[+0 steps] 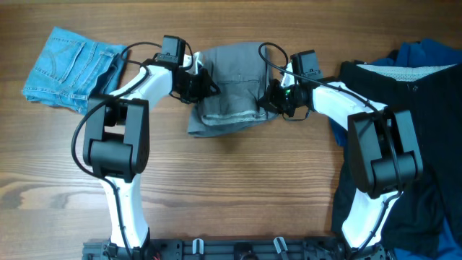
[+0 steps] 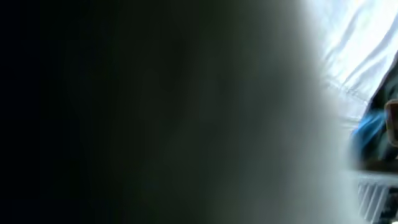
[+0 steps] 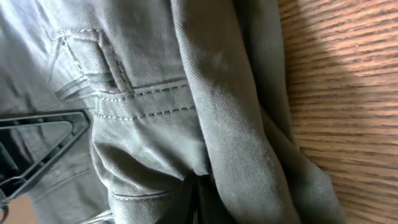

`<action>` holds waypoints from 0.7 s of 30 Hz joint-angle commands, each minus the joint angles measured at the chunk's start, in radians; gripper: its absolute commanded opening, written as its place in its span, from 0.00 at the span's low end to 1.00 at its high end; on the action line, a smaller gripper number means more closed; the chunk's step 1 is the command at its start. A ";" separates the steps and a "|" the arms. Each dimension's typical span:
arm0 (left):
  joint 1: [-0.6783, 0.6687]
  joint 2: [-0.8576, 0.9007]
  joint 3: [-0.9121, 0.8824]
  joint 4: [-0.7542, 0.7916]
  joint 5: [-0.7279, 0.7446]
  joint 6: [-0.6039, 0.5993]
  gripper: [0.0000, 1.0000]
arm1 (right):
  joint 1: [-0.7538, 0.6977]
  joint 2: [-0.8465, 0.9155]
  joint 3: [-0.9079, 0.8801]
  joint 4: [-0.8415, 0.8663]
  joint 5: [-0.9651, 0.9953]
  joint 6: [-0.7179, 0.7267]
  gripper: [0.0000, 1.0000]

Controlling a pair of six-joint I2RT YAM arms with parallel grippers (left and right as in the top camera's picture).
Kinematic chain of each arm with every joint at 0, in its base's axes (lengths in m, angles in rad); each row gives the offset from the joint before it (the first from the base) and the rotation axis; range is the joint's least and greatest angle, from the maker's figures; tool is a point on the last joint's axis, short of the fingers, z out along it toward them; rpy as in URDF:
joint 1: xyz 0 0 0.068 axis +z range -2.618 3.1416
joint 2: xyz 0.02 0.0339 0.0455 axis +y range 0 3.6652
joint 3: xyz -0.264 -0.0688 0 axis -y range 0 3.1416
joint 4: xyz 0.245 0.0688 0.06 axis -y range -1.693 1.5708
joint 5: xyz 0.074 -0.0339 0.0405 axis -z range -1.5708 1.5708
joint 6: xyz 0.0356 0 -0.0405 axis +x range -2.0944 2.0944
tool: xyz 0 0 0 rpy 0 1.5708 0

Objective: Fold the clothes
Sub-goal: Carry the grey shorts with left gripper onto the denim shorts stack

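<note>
Mid-grey cotton shorts (image 1: 232, 85) lie bunched on the brown wooden table (image 1: 238, 188) at the upper centre of the overhead frame. The left gripper (image 1: 196, 85) is at their left edge and the right gripper (image 1: 276, 97) at their right edge. The right gripper's black fingers (image 3: 62, 117) are shut against the grey fabric, though I cannot tell whether they hold it, and the left wrist view is too dark and blurred to show how its fingers stand. Folded light-blue denim shorts (image 1: 68, 68) sit at upper left, with a black garment (image 1: 375, 83) and a bright-blue garment (image 1: 429, 54) heaped at the right.
</note>
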 commanded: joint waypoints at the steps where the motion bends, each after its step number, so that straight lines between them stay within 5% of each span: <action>1: -0.027 0.059 -0.031 -0.055 -0.029 0.114 0.04 | 0.000 0.017 -0.023 -0.044 0.045 -0.044 0.04; 10: 0.157 -0.186 0.165 -0.269 -0.030 0.071 0.04 | -0.095 -0.341 -0.023 -0.217 0.093 -0.318 0.04; 21: 0.456 -0.288 0.180 0.063 -0.180 -0.138 0.04 | -0.095 -0.431 -0.023 -0.251 0.134 -0.298 0.04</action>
